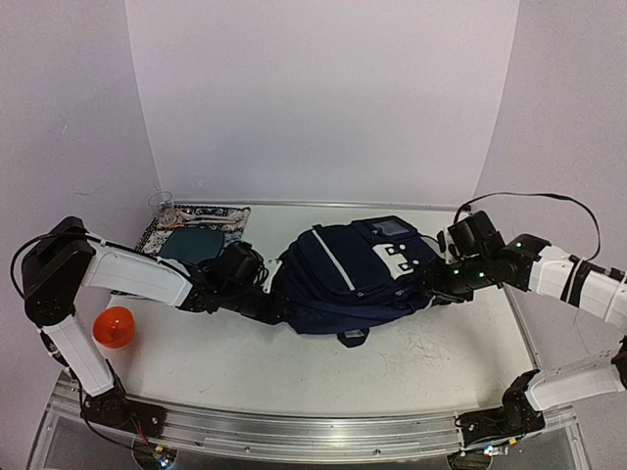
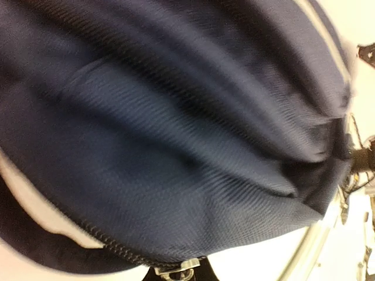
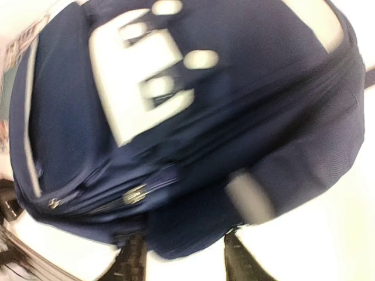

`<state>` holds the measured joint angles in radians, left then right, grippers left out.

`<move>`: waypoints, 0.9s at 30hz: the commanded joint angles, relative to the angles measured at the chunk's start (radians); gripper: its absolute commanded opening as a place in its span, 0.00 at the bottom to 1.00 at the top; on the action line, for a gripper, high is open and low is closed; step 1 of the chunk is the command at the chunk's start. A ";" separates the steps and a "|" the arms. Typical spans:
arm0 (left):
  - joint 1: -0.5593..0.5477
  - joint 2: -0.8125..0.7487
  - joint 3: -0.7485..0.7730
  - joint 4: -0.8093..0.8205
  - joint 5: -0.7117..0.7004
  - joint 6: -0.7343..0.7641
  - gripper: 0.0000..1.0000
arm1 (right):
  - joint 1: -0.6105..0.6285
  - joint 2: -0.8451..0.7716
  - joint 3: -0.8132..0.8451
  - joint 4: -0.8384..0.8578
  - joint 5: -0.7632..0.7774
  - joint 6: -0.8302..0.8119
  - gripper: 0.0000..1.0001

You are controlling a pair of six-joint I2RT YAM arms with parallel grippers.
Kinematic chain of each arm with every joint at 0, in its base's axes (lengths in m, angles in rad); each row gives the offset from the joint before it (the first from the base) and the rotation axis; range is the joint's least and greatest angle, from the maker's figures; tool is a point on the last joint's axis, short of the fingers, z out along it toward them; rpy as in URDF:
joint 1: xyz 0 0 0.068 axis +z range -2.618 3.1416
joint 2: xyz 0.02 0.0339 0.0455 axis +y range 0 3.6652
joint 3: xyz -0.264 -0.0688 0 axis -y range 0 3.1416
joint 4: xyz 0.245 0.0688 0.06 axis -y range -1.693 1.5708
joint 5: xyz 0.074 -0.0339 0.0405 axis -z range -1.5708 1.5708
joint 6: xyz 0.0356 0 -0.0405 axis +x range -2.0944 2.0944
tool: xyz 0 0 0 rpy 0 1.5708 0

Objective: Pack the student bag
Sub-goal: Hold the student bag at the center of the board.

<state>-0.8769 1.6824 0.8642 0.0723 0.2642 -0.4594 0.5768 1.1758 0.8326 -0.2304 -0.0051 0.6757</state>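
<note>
- The student bag lies on its side at mid-table, its long axis running left to right, directly between the two grippers.
- Left gripper: closed against the bag's left end. In the left wrist view navy fabric fills the frame, and the stitched edge runs down into the closed tips, so fabric appears pinched there.
- Right gripper: at the bag's right end, below the white buckle patches. In the right wrist view the two dark fingers stand apart and the bag's lower corner bulges towards the gap; nothing is clamped.
- Far edge: the top of the bag sits near the back wall, leaving only a narrow strip of table.
- Near edge: a broad band of bare surface runs from the bag to the aluminium rail.
- Left side: a patterned mat occupies the far-left corner, just beyond the left forearm. An orange ball rests near the left edge, beside the left arm's upright link.
- Right side: the right forearm spans the space between the bag and the table's right edge.
</note>
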 commanded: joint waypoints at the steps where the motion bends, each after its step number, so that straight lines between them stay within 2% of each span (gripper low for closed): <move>1: -0.076 0.025 0.110 -0.019 0.117 -0.038 0.00 | 0.142 -0.043 0.113 -0.116 0.143 -0.118 0.51; 5: -0.104 0.038 0.157 -0.018 0.172 -0.059 0.00 | 0.240 -0.059 0.141 -0.128 0.161 -0.185 0.60; 11: -0.129 0.038 0.197 -0.018 0.255 -0.087 0.00 | 0.399 0.023 0.146 -0.009 0.123 -0.354 0.71; 16: -0.139 0.005 0.199 -0.018 0.304 -0.100 0.00 | 0.472 0.142 0.156 0.102 0.129 -0.483 0.72; 27: -0.145 -0.066 0.168 -0.017 0.328 -0.131 0.00 | 0.515 0.347 0.220 0.164 0.134 -0.629 0.70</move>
<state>-1.0049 1.7135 1.0077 -0.0029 0.5185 -0.5849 1.0763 1.4695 0.9981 -0.0906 0.1171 0.1220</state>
